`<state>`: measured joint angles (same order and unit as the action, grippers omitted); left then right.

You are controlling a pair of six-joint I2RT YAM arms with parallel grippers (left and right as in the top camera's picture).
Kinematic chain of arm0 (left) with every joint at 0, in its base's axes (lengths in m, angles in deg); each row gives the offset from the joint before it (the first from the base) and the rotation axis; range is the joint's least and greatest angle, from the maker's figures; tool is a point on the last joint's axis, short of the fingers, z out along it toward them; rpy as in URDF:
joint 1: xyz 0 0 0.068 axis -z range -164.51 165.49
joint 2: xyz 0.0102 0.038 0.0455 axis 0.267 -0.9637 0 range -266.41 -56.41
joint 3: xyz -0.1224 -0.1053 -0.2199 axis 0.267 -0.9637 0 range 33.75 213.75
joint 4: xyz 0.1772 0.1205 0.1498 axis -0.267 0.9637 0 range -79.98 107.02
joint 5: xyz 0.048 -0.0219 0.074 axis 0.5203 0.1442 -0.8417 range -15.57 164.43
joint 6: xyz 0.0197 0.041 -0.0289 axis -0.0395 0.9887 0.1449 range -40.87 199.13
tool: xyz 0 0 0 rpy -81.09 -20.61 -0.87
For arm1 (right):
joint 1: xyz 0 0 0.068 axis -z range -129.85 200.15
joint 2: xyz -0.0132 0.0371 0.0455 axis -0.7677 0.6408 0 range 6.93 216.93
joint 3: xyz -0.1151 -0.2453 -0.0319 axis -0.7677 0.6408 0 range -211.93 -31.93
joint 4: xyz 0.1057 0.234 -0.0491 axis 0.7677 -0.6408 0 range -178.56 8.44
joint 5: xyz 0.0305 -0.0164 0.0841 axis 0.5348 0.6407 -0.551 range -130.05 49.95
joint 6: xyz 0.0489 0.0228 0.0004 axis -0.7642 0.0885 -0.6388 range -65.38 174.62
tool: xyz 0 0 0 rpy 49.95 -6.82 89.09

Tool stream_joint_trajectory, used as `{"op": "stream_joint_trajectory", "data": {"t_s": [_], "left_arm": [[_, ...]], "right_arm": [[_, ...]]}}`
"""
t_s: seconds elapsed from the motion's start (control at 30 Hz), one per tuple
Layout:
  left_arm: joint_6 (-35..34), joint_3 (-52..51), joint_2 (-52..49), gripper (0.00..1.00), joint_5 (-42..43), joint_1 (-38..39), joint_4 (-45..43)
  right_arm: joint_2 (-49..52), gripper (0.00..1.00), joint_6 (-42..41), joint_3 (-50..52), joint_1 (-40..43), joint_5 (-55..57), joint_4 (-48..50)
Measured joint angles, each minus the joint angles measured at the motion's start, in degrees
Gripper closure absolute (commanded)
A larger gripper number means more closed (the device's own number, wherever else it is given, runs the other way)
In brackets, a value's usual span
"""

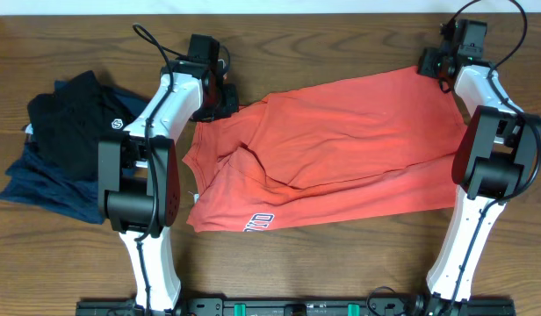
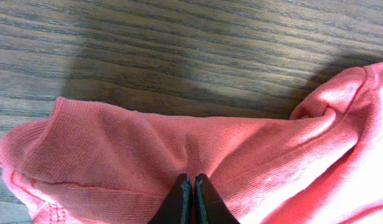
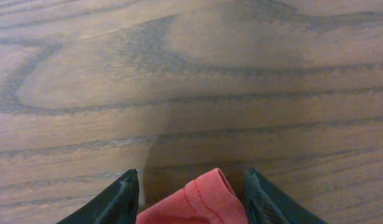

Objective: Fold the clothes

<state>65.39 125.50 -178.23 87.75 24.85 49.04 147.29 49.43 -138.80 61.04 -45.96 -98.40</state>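
The coral-red T-shirt [image 1: 341, 140] lies crumpled across the middle of the table, with part of its dark-and-white lettering [image 1: 260, 219] showing at the front edge. My left gripper [image 1: 220, 95] is at the shirt's far left corner. In the left wrist view its jaws [image 2: 193, 182] are shut, pinching the shirt fabric [image 2: 148, 149], and creases run to the tips. My right gripper [image 1: 431, 63] is at the shirt's far right corner. In the right wrist view its jaws [image 3: 190, 177] are open, with a hemmed corner of the shirt [image 3: 204, 202] lying between them.
A black garment with a small white logo [image 1: 73, 127] lies on a navy blue garment [image 1: 38, 180] at the left of the table. Bare wood table [image 1: 341, 263] shows in front of and behind the shirt.
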Motion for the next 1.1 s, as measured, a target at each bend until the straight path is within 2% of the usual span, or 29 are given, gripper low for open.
{"op": "stream_joint_trajectory", "data": {"t_s": [0.03, 0.07, 0.1, 0.37, 0.63, 0.83, 0.97, 1.1], "left_arm": [[0.0, 0.0, 0.0, 0.94, 0.0, 0.0, 0.0], [0.0, 0.0, 0.0, 0.94, 0.0, 0.1, 0.0], [0.0, 0.0, 0.0, 0.94, 0.0, 0.1, 0.0], [0.0, 0.0, 0.1, 0.94, 0.0, 0.1, 1.7], [-0.7, -0.1, 5.7, 0.94, 0.4, 0.1, 9.5], [-1.1, -0.1, 15.5, 0.94, 2.3, 0.1, 19.8], [-1.3, 0.0, 17.9, 0.94, 3.0, 0.2, 29.5], [-1.3, -0.1, 18.0, 0.94, 3.1, 0.4, 38.2]], "right_arm": [[0.0, 0.70, -0.1, 0.0, 0.0, 0.1, -0.2], [0.0, 0.87, -0.1, 0.0, 0.0, 0.2, -0.6], [0.1, 0.99, -0.4, 0.0, 0.0, 0.6, -0.9], [0.0, 0.99, -1.0, -2.6, 0.0, 4.9, -9.0], [-3.6, 0.99, -2.1, -5.0, 2.6, 9.4, -25.2], [-13.2, 0.99, -2.2, -6.2, 4.9, 12.4, -41.8], [-18.9, 0.99, -2.2, -7.5, 6.0, 14.7, -52.9], [-19.9, 0.99, -2.2, -7.7, 7.3, 17.7, -61.5]]}}
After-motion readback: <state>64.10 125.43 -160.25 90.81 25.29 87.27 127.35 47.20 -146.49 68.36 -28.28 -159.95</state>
